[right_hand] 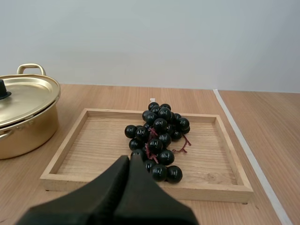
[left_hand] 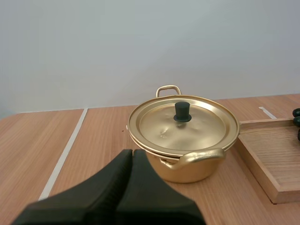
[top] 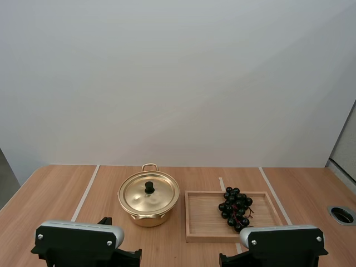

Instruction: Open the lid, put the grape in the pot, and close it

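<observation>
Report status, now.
Left claw shut, empty; right claw shut, empty. Lid on pot; grapes in tray. Nothing in the way.

Left pincer (left_hand: 132,152) closed, right pincer (right_hand: 130,158) closed, both empty

Pot (right_hand: 24,132) half off-frame, rt wrist view

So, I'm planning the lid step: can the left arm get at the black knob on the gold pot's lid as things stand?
Probably yes: the shut left end effector faces the round gold metal lid, whose black knob stands exposed on top, with only bare wooden table between them.
</observation>
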